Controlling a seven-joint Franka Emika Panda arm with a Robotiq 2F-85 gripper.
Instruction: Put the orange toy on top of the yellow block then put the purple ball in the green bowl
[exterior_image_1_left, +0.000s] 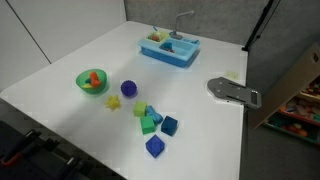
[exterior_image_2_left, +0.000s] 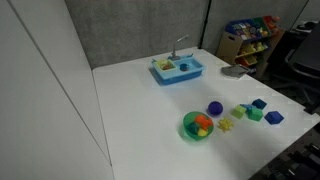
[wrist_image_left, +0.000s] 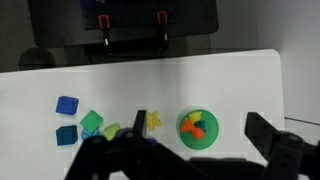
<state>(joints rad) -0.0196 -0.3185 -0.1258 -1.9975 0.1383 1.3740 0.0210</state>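
Note:
The green bowl (exterior_image_1_left: 80, 82) (exterior_image_2_left: 188, 128) (wrist_image_left: 210, 140) stands on the white table. The orange toy (exterior_image_1_left: 93, 77) (exterior_image_2_left: 203, 123) (wrist_image_left: 189, 127) lies inside it with a small yellow piece and a teal piece. The purple ball (exterior_image_1_left: 128, 89) (exterior_image_2_left: 214, 108) sits beside the bowl; in the wrist view a finger mostly hides it. A pale yellow block (exterior_image_1_left: 141, 110) (exterior_image_2_left: 240, 110) (wrist_image_left: 110, 130) lies in the block cluster. My gripper (wrist_image_left: 198, 122) is open and empty, high above the bowl. It does not show in either exterior view.
A flat yellow star (exterior_image_1_left: 112, 102) (exterior_image_2_left: 225, 125) (wrist_image_left: 153, 121) lies between bowl and blocks. Green (exterior_image_1_left: 148, 123) (wrist_image_left: 91, 122) and blue blocks (exterior_image_1_left: 154, 146) (wrist_image_left: 67, 104) cluster nearby. A blue toy sink (exterior_image_1_left: 170, 48) (exterior_image_2_left: 178, 69) stands at the back. A grey plate (exterior_image_1_left: 232, 91) sits at the table edge.

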